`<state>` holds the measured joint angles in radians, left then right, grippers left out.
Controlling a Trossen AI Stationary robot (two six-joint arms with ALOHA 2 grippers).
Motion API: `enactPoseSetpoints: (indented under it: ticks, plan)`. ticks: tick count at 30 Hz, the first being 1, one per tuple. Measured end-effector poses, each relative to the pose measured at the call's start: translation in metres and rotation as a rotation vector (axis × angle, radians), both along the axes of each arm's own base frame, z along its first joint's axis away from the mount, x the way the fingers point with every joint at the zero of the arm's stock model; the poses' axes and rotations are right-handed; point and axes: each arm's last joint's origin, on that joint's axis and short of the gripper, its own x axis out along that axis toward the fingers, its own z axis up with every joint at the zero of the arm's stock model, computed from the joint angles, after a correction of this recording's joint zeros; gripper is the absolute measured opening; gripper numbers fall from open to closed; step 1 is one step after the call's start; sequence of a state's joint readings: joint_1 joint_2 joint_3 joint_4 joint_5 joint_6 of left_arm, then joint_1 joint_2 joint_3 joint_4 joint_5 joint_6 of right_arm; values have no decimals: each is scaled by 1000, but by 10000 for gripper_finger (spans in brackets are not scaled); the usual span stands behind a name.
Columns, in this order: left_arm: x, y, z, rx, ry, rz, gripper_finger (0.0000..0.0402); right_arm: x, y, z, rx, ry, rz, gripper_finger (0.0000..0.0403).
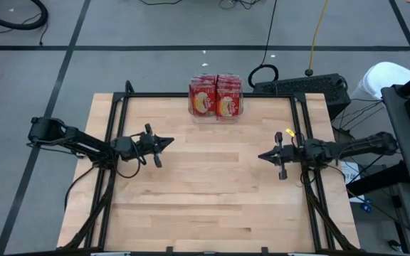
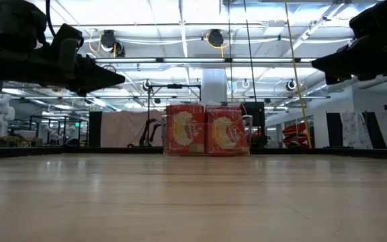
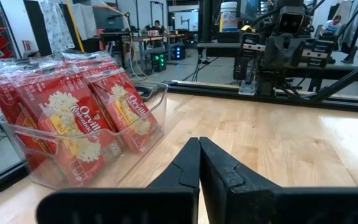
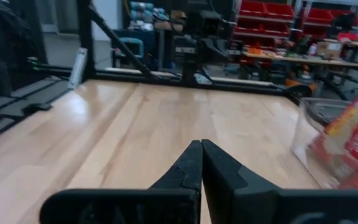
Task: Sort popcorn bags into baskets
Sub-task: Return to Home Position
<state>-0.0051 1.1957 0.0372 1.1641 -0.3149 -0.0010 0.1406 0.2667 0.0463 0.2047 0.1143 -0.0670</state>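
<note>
The light wooden table (image 1: 205, 199) stands on a grey floor (image 1: 155, 64). The clear bin (image 3: 156, 93) sits at the centre of the table's far edge. The popcorn bags (image 1: 216, 96) stand upright inside it in two side-by-side rows. The left arm (image 1: 84, 144) hangs above the table's left side, jaws clenched and empty. The right arm (image 1: 347, 148) hangs above the right side, jaws clenched and empty.

From my station I see a grey floor (image 1: 155, 28) crossed by dark tape lines (image 1: 191, 48), with cables (image 1: 270, 28) trailing behind the wooden table (image 1: 205, 192). Across the room, bright ceiling lights (image 2: 200, 10) hang above a white column (image 2: 213, 84), and red storage bins (image 4: 260, 11) fill shelves farther back.
</note>
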Motion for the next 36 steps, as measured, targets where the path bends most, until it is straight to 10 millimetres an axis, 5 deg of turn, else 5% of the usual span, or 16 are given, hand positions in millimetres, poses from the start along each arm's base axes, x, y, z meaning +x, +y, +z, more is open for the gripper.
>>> enactPoseSetpoints:
  ticks: [36]
  plan:
    - [-7,0,-2,11,-3,1,5,-18,0,11,15,-153,84,0]
